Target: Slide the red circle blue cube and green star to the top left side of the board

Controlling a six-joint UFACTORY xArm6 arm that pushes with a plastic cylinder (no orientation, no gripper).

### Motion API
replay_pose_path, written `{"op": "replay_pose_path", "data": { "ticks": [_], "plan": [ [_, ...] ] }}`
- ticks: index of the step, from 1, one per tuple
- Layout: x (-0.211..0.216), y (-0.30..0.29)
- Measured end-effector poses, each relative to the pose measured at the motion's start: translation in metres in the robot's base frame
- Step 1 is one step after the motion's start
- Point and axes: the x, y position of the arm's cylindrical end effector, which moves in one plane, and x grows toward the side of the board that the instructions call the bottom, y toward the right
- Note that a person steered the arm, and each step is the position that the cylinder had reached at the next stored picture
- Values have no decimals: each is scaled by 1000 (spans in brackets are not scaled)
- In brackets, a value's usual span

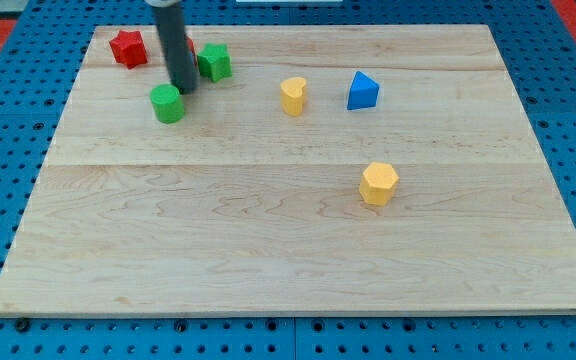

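One view, high, angled down, whole board [298, 270]

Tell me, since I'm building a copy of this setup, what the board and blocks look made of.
The board looks like pale unfinished wood: joined planks with visible grain and seams. The blocks, such as the yellow hexagon and blue block, look like matte moulded plastic or painted wood, in flat uniform colour; which one is unclear.

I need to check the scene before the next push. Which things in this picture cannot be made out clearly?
- Camera view: something red behind the rod is almost fully hidden; its shape cannot be told.
- The rod's upper part is cut off by the view's top edge.
- My tip ends beside the green round block; whether it touches cannot be told.
- No blue cube shows; the only blue block looks triangular.
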Motion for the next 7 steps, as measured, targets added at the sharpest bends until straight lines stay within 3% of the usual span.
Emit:
{"op": "replay_pose_path", "data": {
  "ticks": [1,3,4,5,7],
  "plan": [
    [20,27],
    [-17,100],
    [-30,60],
    [-33,86],
    [-20,333]
  ]
}}
